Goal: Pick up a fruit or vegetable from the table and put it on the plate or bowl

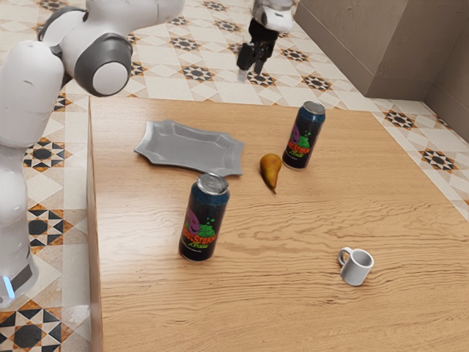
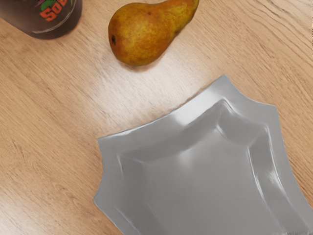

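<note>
**Exterior view.** The gripper [image 1: 250, 72] hangs high over the table [image 1: 293, 301], above the plate's far edge. Its fingers point down and stand somewhat apart with nothing between them, a posture suited to surveying before a descent. The plate [image 1: 189, 147], grey with scalloped corners, lies flat and bare. The pear [image 1: 270, 170] lies on its side just beside the plate's corner toward the exterior view's right, apart from the rim, with its stem end pointing away from the plate. A dark can [image 1: 204, 218] stands upright near the plate's near edge. A second can [image 1: 303, 136] stands beyond the pear from the plate. A white mug [image 1: 356, 265] sits well apart from the plate.

**Wrist view.** The plate [image 2: 210, 176] appears directly under the hand, with the pear [image 2: 146, 32] just past its corner and one can [image 2: 46, 14] beside the pear. The pear rests on bare wood and has not yet been grasped. Judged from this, the task is at its start. The hand must shift from the plate toward the pear and descend across its broad body, keeping clear of the neighbouring can.
</note>
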Action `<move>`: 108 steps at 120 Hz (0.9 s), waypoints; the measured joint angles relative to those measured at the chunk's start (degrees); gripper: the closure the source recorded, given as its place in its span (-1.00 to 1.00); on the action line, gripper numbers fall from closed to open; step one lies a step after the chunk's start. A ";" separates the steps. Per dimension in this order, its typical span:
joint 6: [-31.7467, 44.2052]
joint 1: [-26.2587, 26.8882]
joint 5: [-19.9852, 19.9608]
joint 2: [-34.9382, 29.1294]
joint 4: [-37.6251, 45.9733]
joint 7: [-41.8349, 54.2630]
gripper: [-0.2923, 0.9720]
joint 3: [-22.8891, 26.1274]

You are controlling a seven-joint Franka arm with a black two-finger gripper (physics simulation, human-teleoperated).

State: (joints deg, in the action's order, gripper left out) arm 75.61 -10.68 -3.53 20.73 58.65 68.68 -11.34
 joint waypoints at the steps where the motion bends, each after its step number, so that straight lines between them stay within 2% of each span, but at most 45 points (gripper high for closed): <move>1: 0.04 0.01 0.00 0.10 0.01 0.46 -0.53 0.00; 49: 0.70 -0.17 -0.25 0.50 -0.04 16.35 -0.53 -0.20; 59: 0.64 0.54 0.16 -7.32 -1.35 17.91 -0.53 0.06; 66: 0.48 6.63 0.77 -15.54 -1.83 18.32 -0.53 0.88; 70: 0.38 12.22 5.03 -17.59 -1.66 18.37 -0.54 2.65; 74: 0.29 19.15 11.51 -17.33 -0.97 18.17 -0.54 4.62; 81: 0.18 31.70 21.31 -11.22 -0.28 17.77 -0.54 6.30; 85: 0.20 35.67 25.32 -6.40 -0.11 17.56 -0.54 6.72; 89: 0.25 36.66 28.39 -2.92 0.00 17.38 -0.54 6.79; 95: 0.32 35.19 31.66 0.44 0.08 17.14 -0.53 6.73; 108: 0.65 33.50 35.40 2.61 0.12 16.66 -0.53 6.70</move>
State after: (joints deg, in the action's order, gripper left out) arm 76.26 22.82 31.87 23.34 58.77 85.34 -4.64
